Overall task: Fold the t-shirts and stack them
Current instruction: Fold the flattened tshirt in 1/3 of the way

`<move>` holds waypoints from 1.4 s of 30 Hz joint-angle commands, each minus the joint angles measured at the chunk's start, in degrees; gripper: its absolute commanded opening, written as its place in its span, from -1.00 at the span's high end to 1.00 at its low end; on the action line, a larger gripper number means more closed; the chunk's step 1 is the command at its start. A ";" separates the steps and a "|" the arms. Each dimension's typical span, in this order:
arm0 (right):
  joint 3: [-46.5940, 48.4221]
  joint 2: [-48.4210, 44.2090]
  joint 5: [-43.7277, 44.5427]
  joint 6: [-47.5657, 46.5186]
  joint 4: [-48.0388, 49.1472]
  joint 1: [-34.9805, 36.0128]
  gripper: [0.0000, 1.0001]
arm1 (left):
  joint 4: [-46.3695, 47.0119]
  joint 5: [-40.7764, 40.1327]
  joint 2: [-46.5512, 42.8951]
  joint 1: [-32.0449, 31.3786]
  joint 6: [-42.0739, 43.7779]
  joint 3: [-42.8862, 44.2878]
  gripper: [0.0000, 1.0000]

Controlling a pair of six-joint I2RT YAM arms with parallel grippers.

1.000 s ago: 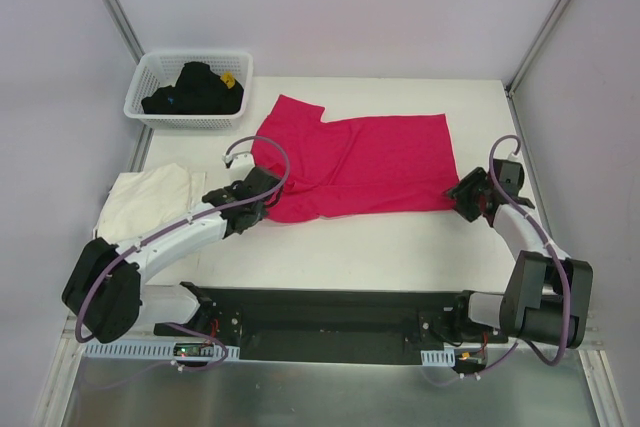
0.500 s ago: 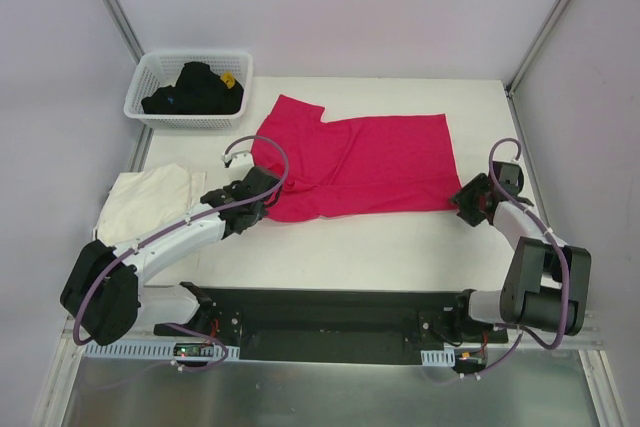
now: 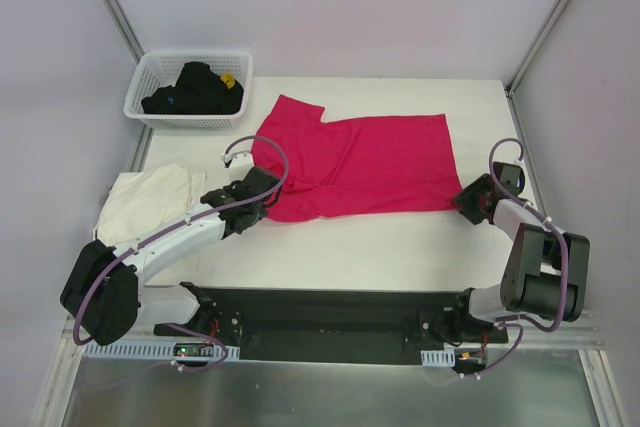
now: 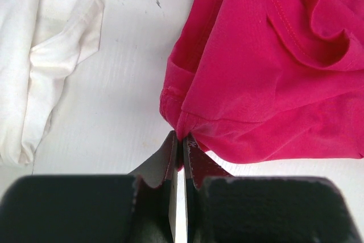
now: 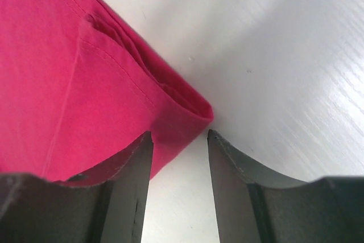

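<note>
I'm at the grasping stage of the first fold. The red shirt (image 3: pixel 360 162) lies spread across the middle of the table (image 3: pixel 380 247), mostly flat, with one part kicked up toward the basket (image 3: pixel 192 121) and some bunching along its left side. The white shirt (image 3: pixel 150 202) lies folded at the table's left edge, apart from the red one.

My left pincer (image 4: pixel 181 140) is clamped tight on the red shirt's near-left corner; the left wrist view shows the hem pinched right at the fingertips, with the cloth gathered into folds just above them. My right pincer (image 5: pixel 180 135) is low at the near-right corner with its jaws apart. The right wrist view shows the doubled hem corner reaching into the gap between the fingers, but they aren't pressing on it, so I count that side as not gripped.

By my reckoning the task is at an early point: only the white shirt is folded and nothing is stacked.

Next I need to close the right pincer on that corner, catching both layers of the hem. The corner sits toward the right finger instead of centred, so I'd nudge over a little first, or the cloth may slip out as the jaws meet. Once both corners are held, I expect to lift them together and carry the near edge toward the far edge, keeping the arms level so the fold lands square. The bunched left side may need smoothing afterwards.
</note>
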 commanded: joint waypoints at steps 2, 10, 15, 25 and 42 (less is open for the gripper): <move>-0.28 2.94 1.42 -0.04 3.13 -0.49 0.09 | -1.76 -2.33 -1.09 0.63 1.29 1.67 1.00; -0.28 4.17 1.15 0.76 3.49 -0.49 0.14 | -1.76 -2.25 -0.56 0.63 1.11 1.67 1.00; -1.07 2.59 2.29 0.84 3.57 -0.67 0.37 | -1.76 -2.16 -0.39 0.63 1.20 1.67 1.00; -1.43 0.13 3.96 0.93 1.73 -1.55 0.98 | -1.76 -2.16 -1.09 0.63 1.38 1.14 1.00; -1.60 -5.76 10.21 -1.09 -2.49 -6.47 0.83 | -3.17 -2.86 -3.55 0.80 3.49 1.49 1.00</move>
